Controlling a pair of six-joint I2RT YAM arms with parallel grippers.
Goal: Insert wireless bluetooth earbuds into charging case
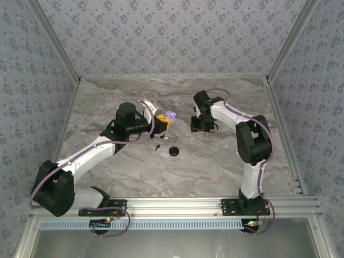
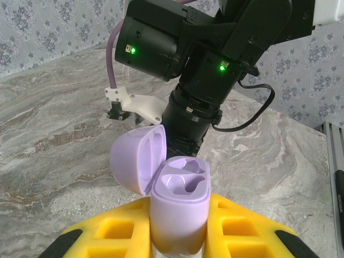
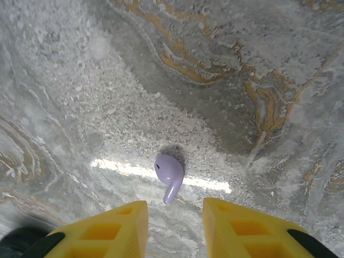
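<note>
We see a grey marbled stone-look table (image 1: 215, 161) boxed in by walls with blue-grey floral wallpaper (image 1: 161, 37); a ribbed aluminium rail (image 1: 177, 204) runs along the near edge under both arm bases. A small black round disc (image 1: 173, 152) lies near the table centre, with a tiny dark bit (image 1: 157, 146) just left of it, too small to identify.

The left gripper (image 1: 161, 122) has its yellow fingers clamped on the pale lilac plastic charging case (image 2: 180, 209), one finger on each side of the body. The case is upright and off the table. Its hinged lid (image 2: 137, 164) is flipped open to the left, and we see two moulded sockets, both empty.

The right gripper (image 3: 174, 226) has its yellow fingers apart and holds nothing. One small lilac earbud with a short stem (image 3: 169, 174) lies on the table just beyond the gap between the fingertips. We can't tell whether the fingers touch the table.

The left arm (image 1: 86, 156) stretches from its base at lower left, up and right towards mid-table. The right arm (image 1: 252, 140) rises from its base at lower right, bends at the elbow and folds back left, gripper pointing down at the table. The two grippers sit near each other, apart; the left wrist view shows the right arm's black wrist close behind the case.
</note>
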